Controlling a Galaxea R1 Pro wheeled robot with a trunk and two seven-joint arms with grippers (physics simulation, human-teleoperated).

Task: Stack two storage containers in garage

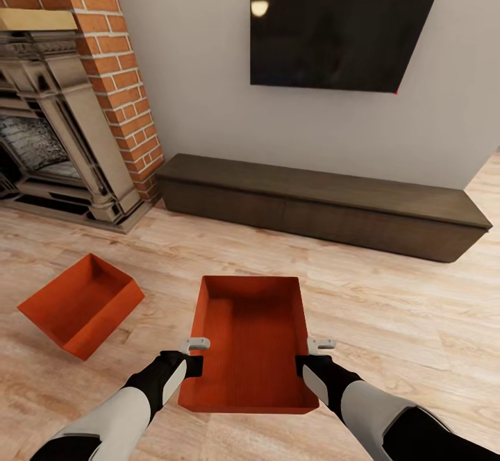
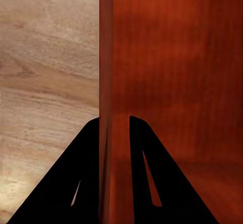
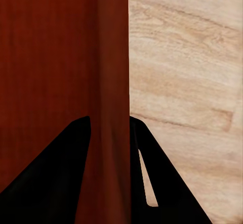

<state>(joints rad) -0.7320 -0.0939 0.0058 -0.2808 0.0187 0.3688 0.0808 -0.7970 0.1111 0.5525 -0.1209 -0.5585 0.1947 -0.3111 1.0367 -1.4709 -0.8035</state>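
- Closest up: left claw (image 2: 114,133) is pinching the left wall of the orange bin (image 1: 251,339), one finger each side of it.
- Right claw (image 3: 110,133) pinches the right wall the same way.
- Second bin (image 1: 80,305) sits tilted on the wood floor (image 1: 389,308), off to the left near the fireplace (image 1: 55,141).
- Dark low cabinet (image 1: 326,204) and TV (image 1: 340,23) behind.

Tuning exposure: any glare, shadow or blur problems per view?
Head view: a small glare spot on the TV, wide-angle slant, soft shadows. Left wrist view: the fingers are pure black silhouettes astride the container wall. Right wrist view: same black fingers, wall slightly soft.
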